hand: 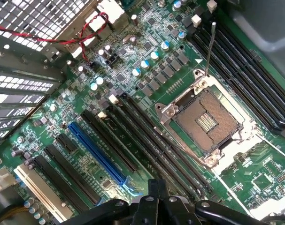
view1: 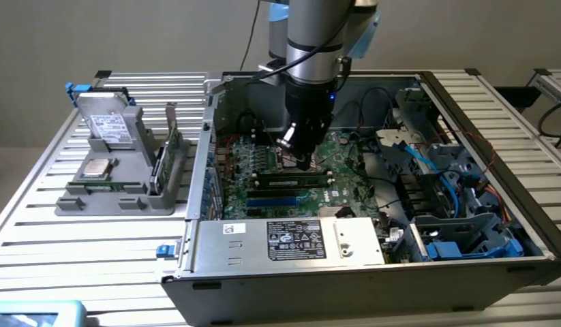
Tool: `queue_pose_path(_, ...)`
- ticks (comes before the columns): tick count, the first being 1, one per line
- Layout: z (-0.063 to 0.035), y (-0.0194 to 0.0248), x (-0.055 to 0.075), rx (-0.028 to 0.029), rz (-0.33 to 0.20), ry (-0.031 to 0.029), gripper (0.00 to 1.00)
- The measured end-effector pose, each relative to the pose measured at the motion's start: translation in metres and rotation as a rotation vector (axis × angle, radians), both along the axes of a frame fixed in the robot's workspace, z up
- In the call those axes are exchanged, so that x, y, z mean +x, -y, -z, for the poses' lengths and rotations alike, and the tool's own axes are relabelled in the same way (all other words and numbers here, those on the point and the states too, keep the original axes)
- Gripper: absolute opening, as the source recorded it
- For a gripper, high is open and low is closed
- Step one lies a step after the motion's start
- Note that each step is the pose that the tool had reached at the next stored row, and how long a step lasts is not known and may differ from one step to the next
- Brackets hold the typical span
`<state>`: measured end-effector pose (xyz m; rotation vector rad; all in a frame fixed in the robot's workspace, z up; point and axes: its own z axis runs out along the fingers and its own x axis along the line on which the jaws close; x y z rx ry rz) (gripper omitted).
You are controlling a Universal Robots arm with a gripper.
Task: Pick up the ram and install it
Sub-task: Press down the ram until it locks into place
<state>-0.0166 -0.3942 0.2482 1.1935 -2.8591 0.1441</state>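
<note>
A thin green ram stick (view1: 176, 151) stands on edge in the grey holder (view1: 116, 201), outside the case on the exterior view's left. My gripper (view1: 303, 162) hangs inside the open computer case, low over the motherboard (hand: 133, 79), far from that stick. In the wrist view its dark fingertips (hand: 154, 190) sit pressed together with nothing between them, just above the long black memory slots (hand: 165, 154) beside the empty processor socket (hand: 205, 122). A dark strip (view1: 294, 182) lies along one slot just in front of the gripper; I cannot tell if it is a stick.
The holder also carries a drive (view1: 108, 126) and a square silver chip (view1: 98, 167). A blue slot (hand: 97, 152) runs beside the black ones. Cables (view1: 416, 160) and blue drive bays (view1: 471, 238) crowd the case on the exterior view's right; the case walls (view1: 203, 157) close in the board.
</note>
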Motion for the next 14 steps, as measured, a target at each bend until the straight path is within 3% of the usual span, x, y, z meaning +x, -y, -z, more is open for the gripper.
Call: queue_pose_path(14,0.0,0.0,0.0,0.0001,0.205,0.0001,0.11)
